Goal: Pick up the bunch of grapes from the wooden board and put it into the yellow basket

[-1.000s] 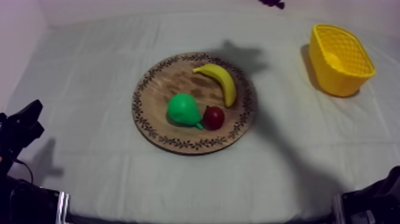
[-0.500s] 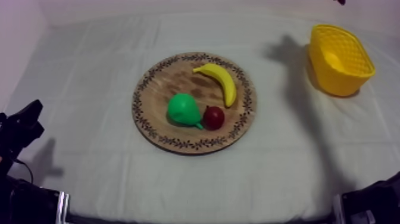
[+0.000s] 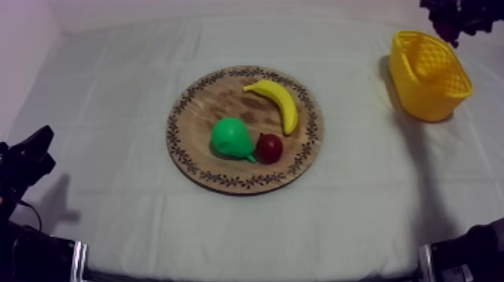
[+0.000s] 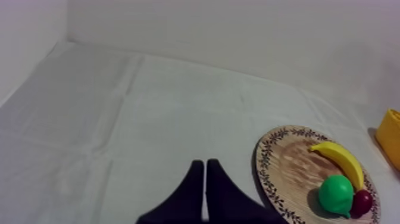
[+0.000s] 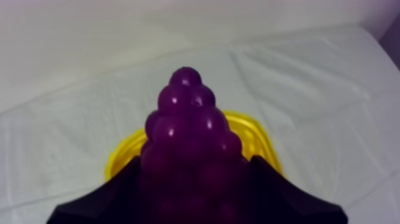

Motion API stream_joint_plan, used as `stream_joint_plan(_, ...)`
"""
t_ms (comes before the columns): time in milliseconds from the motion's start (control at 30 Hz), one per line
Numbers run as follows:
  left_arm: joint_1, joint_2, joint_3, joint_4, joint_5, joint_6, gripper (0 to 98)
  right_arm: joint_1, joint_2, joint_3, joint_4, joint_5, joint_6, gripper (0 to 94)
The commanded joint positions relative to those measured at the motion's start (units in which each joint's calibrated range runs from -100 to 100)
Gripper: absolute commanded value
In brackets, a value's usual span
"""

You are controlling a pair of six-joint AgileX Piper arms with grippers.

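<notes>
Gripping the grapes [image 5: 189, 119], the right pincer [image 5: 195, 167] hangs above the basket [image 5: 257, 136], its fingers closed round the bunch, which is held in the air over it. Well apart from the basket, beyond the board [image 3: 202, 112], the left pincer [image 4: 204, 164] sits low over the surface [image 3: 112, 90], fingers pressed together in a narrow wedge with nothing between. On the board lie a banana [image 3: 276, 101], a pear [image 3: 231, 137] and a small red fruit [image 3: 269, 147], the banana nearest the basket.

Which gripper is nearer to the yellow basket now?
Right. The right gripper holds the bunch of grapes above the yellow basket; the left gripper rests far away, beyond the wooden board.
</notes>
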Motion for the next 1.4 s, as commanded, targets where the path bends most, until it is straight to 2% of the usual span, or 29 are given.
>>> stream_joint_plan(0, 0.0, 0.0, 0.0, 0.02, 0.0, 0.0, 0.1, 0.1, 0.9, 1.5, -1.0, -0.5, 0.5, 25.6)
stream_joint_plan(233, 0.0, 0.0, 0.0, 0.02, 0.0, 0.0, 0.1, 1.1, 4.1, 4.5, -2.5, -2.8, 0.5, 48.0)
stream_joint_plan(367, 0.0, 0.0, 0.0, 0.02, 0.0, 0.0, 0.1, 1.6, 5.0, 4.0, -4.1, -3.8, 1.4, 55.7)
stream_joint_plan(500, 0.0, 0.0, 0.0, 0.02, 0.0, 0.0, 0.1, 1.9, 4.0, 4.2, -5.4, -5.5, 3.1, 57.7)
stream_joint_plan(867, 0.0, 0.0, 0.0, 0.02, 0.0, 0.0, 0.1, 3.0, -8.5, 7.0, -4.9, -9.1, 3.4, 54.1)
stream_joint_plan(1000, 0.0, 0.0, 0.0, 0.02, 0.0, 0.0, 0.1, 3.9, -15.4, 9.2, -6.9, -11.4, 5.2, 52.4)
stream_joint_plan(1100, 0.0, 0.0, 0.0, 0.02, 0.0, 0.0, 0.1, 4.6, -20.8, 11.8, -10.1, -13.2, 8.1, 51.2)
stream_joint_plan(1200, 0.0, 0.0, 0.0, 0.02, 0.0, 0.0, 0.1, 5.3, -26.4, 15.2, -14.8, -15.1, 12.6, 50.2)
stream_joint_plan(1300, 0.0, 0.0, 0.0, 0.02, 0.0, 0.0, 0.1, 5.9, -32.0, 19.5, -22.9, -17.3, 20.5, 49.5)
stream_joint_plan(1367, 0.0, 0.0, 0.0, 0.02, 0.0, 0.0, 0.1, 6.0, -36.1, 22.5, -30.8, -19.0, 28.3, 49.1)
